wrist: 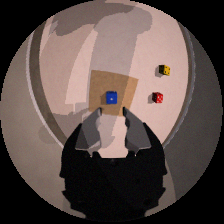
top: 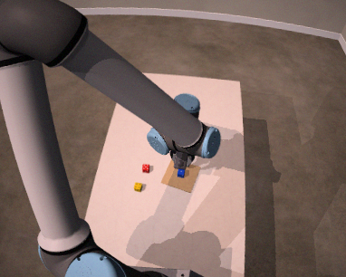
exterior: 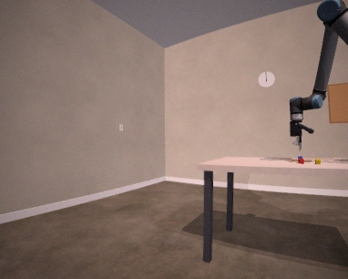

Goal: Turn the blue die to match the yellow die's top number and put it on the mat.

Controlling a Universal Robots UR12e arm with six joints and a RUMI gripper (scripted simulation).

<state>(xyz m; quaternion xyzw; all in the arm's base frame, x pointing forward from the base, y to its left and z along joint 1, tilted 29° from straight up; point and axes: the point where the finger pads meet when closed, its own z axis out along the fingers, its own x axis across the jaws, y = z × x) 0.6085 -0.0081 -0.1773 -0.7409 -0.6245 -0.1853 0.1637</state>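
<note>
The blue die (top: 181,173) (exterior: 300,157) (wrist: 111,98) sits on the tan mat (top: 187,184) (wrist: 127,88), inside its edges, and looks flat. Its upper face seems to show a single pip in the wrist view. The yellow die (top: 138,186) (exterior: 318,161) (wrist: 164,70) sits on the table off the mat; its top shows several pips, too small to count surely. The red die (top: 146,168) (exterior: 301,160) (wrist: 158,97) sits off the mat too. My gripper (exterior: 300,149) (wrist: 111,107) is open and empty, raised above the blue die with a visible gap. Its fingertips are hard to see in the top view.
The pale table (top: 124,136) (exterior: 243,163) carries the mat and dice. The red and yellow dice stand to the left of the mat in the top view. The arm's shadow falls across the mat and table.
</note>
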